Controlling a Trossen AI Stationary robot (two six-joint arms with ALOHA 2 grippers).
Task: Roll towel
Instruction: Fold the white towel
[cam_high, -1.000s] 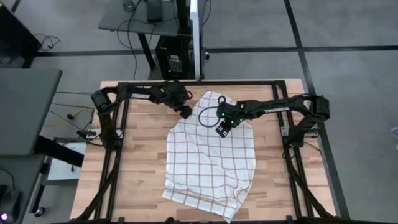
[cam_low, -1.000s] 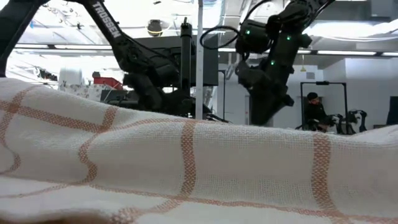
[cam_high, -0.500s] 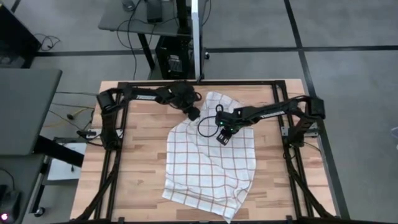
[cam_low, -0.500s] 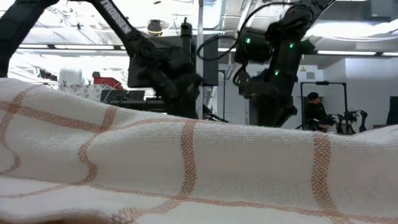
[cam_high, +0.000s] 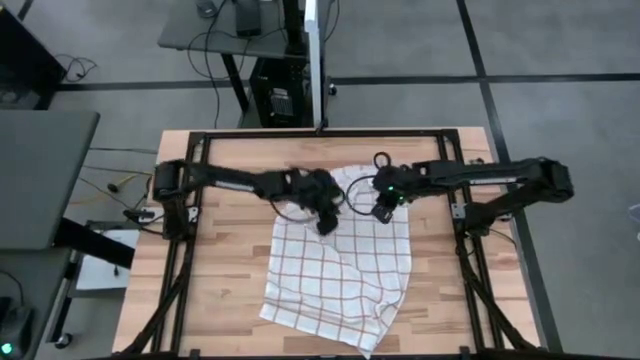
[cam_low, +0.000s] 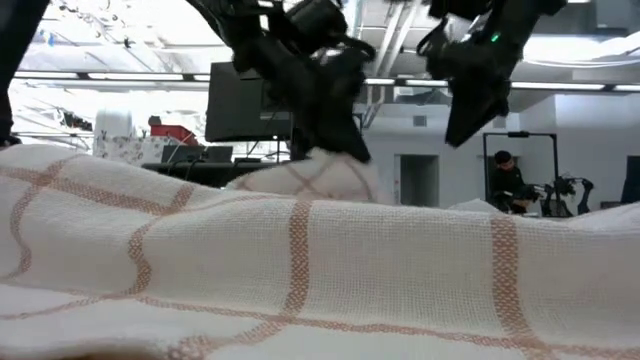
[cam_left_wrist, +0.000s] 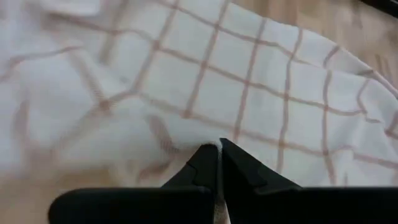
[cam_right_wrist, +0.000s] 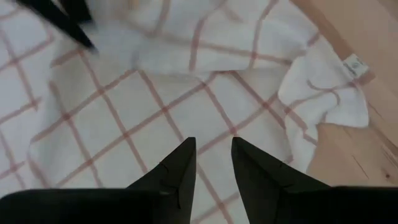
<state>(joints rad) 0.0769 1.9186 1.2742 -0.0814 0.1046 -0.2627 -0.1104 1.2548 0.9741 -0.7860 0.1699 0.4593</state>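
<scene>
The towel (cam_high: 340, 270), white with thin red-brown grid lines, lies spread on the wooden table (cam_high: 230, 270). It reaches from the far middle toward the near edge, and its far part is rumpled. My left gripper (cam_high: 326, 224) is over the towel's far-left part, shut on cloth. My right gripper (cam_high: 382, 211) hovers open over the towel's far-right part (cam_right_wrist: 186, 106), with nothing between its fingers. A small label (cam_right_wrist: 354, 65) sits on the towel's far corner. My left gripper pinches a bit of the towel's cloth (cam_left_wrist: 214, 142) between its two fingers; whether it is an edge or a fold, I cannot tell. The fingers slant down from above. The cloth rises in a small peak (cam_low: 315, 175) under them, and the rest lies on the table.
Black frame rails (cam_high: 190, 250) run along the table's left, right and far sides. Bare wood (cam_high: 450, 290) shows on both sides of the towel. In the low view the towel's near part (cam_low: 300, 280) fills the foreground, and a person (cam_low: 505, 175) stands far off in the room.
My left gripper has gone from the towel's far-left edge toward the right and near edges and has shut on the cloth. It has drawn that part up and inward over the towel. My right gripper has moved a little toward the right edge.
</scene>
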